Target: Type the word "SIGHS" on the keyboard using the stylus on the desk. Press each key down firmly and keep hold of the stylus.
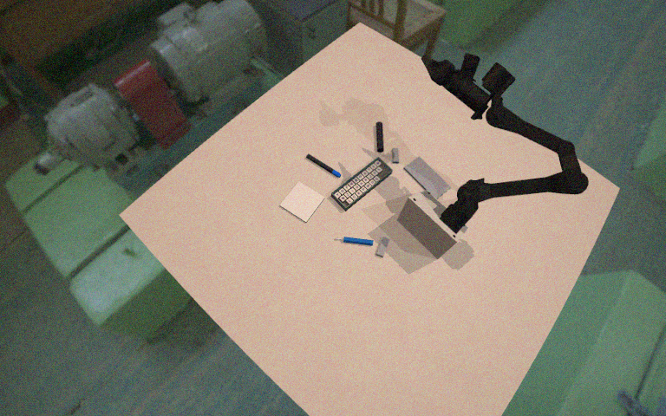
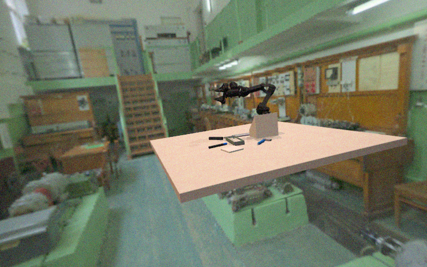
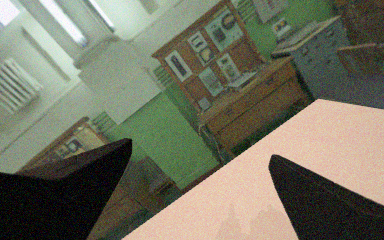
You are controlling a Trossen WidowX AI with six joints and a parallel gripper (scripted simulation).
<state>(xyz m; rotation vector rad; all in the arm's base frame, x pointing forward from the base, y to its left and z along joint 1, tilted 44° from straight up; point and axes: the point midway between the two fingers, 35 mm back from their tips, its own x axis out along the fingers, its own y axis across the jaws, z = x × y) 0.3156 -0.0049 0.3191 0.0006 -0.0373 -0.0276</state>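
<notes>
Gripper (image 1: 427,66) (image 2: 214,94) (image 3: 201,153) wide open, nothing between the fingers. Raised well above tabletop (image 1: 275,274) (image 2: 283,157) (image 3: 300,145), well apart from keyboard and pens. In the top view, lined up over the upper-right edge. In the wrist view, one tabletop corner and a long edge in sight between and beyond the fingers; no contact with anything.

Keyboard (image 1: 362,183) (image 2: 241,142) flat, keys up, set diagonally in the top view, well in from every tabletop edge. Stylus identity: cannot tell for sure. Two candidates, both lying flat, both free of the gripper:
- blue pen (image 1: 357,241) (image 2: 261,141), thin point turned away from the nearby small grey block (image 1: 381,246), on the arm-stand side of the paper pad
- black pen (image 1: 319,163) (image 2: 217,146), blue end toward the keyboard and near it, with a narrow gap

Paper pad (image 1: 302,201) (image 2: 232,150) just beside one short end of the keyboard, between the two pens. At the other end, black stick (image 1: 379,136) (image 2: 215,138) and second grey block (image 1: 395,155), both near, gaps tight. Grey plate (image 1: 427,177) also close on that side, between keyboard and arm stand (image 1: 426,228) (image 2: 267,125).

Tightest room: around the keyboard's far end. More room: outward of the blue pen and the pad, toward the tabletop edges. Height over the keyboard open, arm held off to the side.
</notes>
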